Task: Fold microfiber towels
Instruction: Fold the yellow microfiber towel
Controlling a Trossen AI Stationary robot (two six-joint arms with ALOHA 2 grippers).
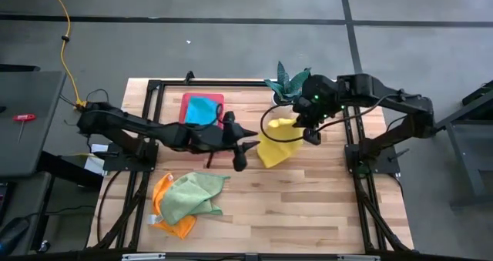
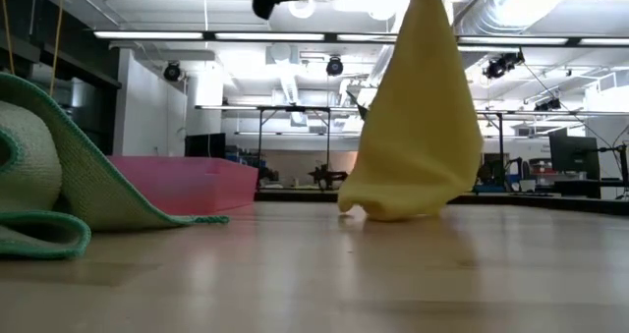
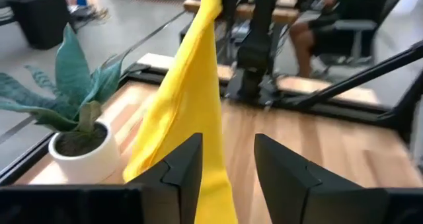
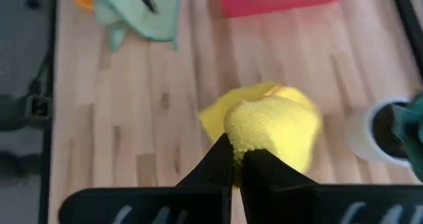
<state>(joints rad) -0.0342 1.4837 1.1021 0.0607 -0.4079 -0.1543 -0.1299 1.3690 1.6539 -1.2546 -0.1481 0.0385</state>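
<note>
On the wooden table [image 1: 308, 207] a pink tray [image 1: 190, 107] sits toward the far left side with a teal towel [image 1: 202, 111] lying in it, and a potted plant [image 1: 287, 82] in a white pot stands at the far edge, just behind the right arm's wrist. Near the front left a light green towel [image 1: 189, 196] lies crumpled on top of an orange towel [image 1: 166, 207], well apart from the work in the middle; in the low view the green cloth fills the left foreground and the tray shows as a low pink wall behind it. The right gripper [image 4: 236, 159] is clenched on the top of a yellow towel [image 1: 276, 142], its two fingers pinched tight with a bunched knob of cloth just above them, and it holds the towel up so that it hangs as a long drape whose bottom edge rests folded on the table, as the low view shows. The left gripper [image 3: 228, 168] is just beside that hanging cloth at mid table, fingers parted with a clear gap, released; the yellow fabric runs down past one finger and partly in front of it, but the fingers are not closed on it. Beyond the table, the left wrist view shows a seated person [image 3: 317, 26].
</note>
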